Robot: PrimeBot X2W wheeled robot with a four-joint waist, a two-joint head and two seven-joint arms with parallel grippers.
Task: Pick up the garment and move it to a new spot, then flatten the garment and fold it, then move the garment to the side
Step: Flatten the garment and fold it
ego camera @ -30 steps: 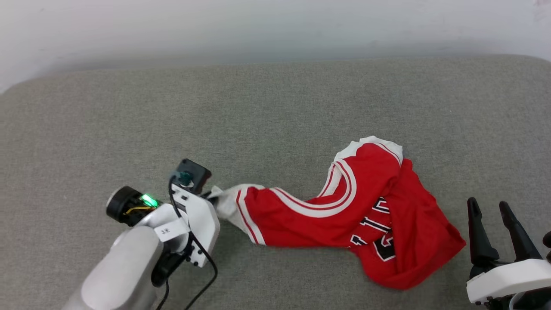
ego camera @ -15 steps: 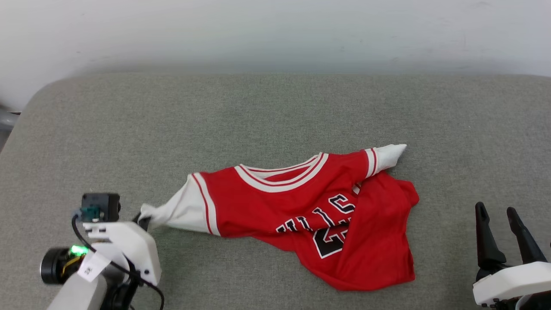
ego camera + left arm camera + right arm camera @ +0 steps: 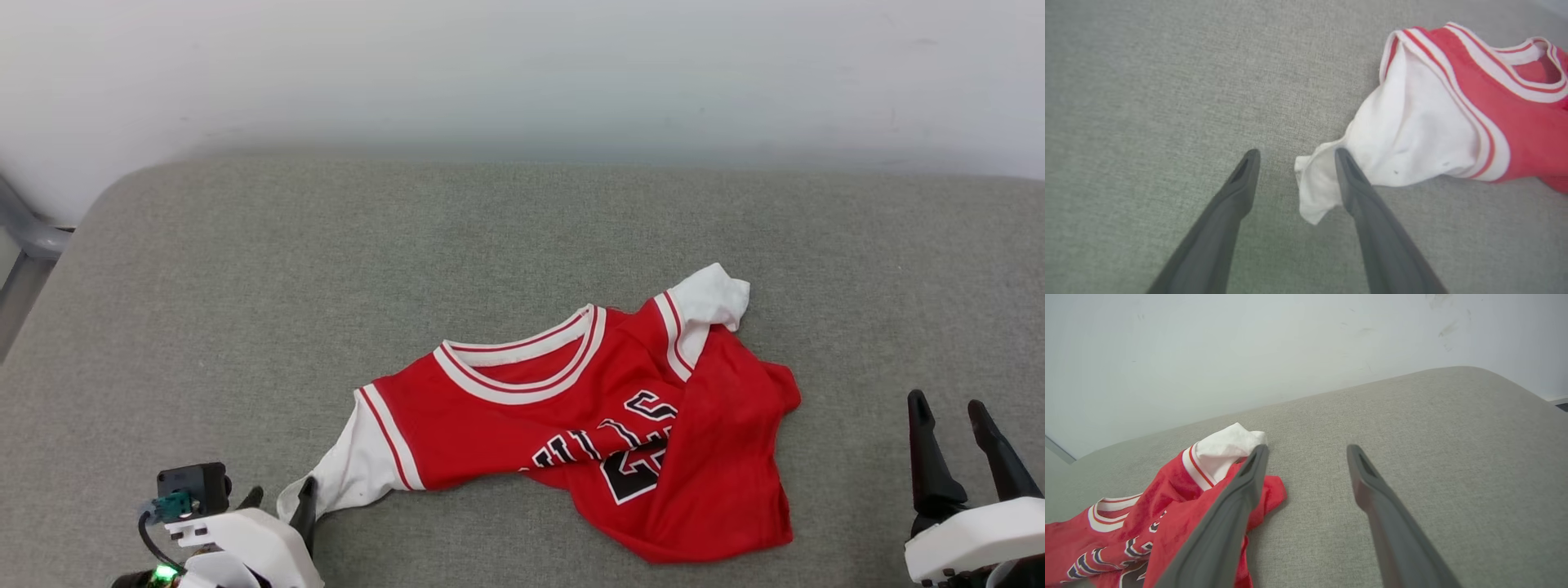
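Note:
The garment (image 3: 571, 408), a red jersey with white sleeves and black lettering, lies crumpled on the grey cushion (image 3: 326, 269), collar facing up and its right half folded over. Its near white sleeve (image 3: 1412, 139) trails toward my left gripper (image 3: 280, 494), which is open at the lower left. In the left wrist view the sleeve's tip lies loose between the fingers, against the right one, around my left gripper (image 3: 1294, 153). My right gripper (image 3: 945, 402) stands open at the lower right, apart from the garment (image 3: 1167, 514), with nothing between its fingers (image 3: 1307, 448).
A white wall (image 3: 522, 73) runs behind the cushion. A grey metal bar (image 3: 24, 237) shows past the cushion's rounded left corner. Bare cushion spreads to the left of and behind the garment.
My left gripper pulled the white sleeve toward the lower left, then opened and let it go. The jersey spread out with its collar now showing. The head camera has shifted too.

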